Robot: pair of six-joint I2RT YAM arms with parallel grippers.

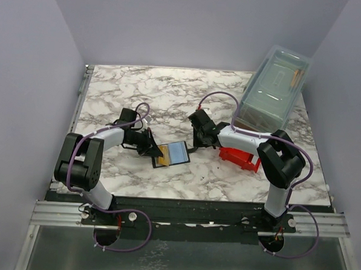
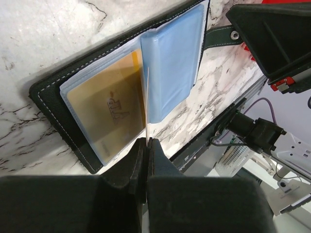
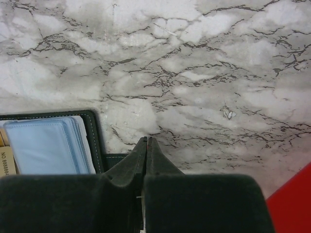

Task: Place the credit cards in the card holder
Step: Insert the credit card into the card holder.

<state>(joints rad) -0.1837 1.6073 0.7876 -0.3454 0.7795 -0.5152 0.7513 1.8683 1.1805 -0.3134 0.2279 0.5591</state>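
Note:
The black card holder [image 1: 172, 154] lies open on the marble, with a pale blue panel [image 2: 172, 63] on one side. An orange-gold credit card [image 2: 107, 107] sits in the clear sleeve on the other side. My left gripper [image 2: 146, 140] is shut on a second thin card [image 2: 146, 102]. It shows edge-on as a pale line standing over the holder's spine. My right gripper [image 3: 146, 138] is shut at the holder's black strap [image 3: 115, 159], beside the holder's edge [image 3: 95, 141]. In the top view the left gripper [image 1: 151, 148] and the right gripper [image 1: 199, 141] flank the holder.
A red bin [image 1: 239, 156] stands under the right forearm, and its corner shows in the right wrist view [image 3: 296, 199]. A clear lidded box [image 1: 274, 88] stands at the back right. The table's near edge [image 2: 218, 121] runs just beyond the holder.

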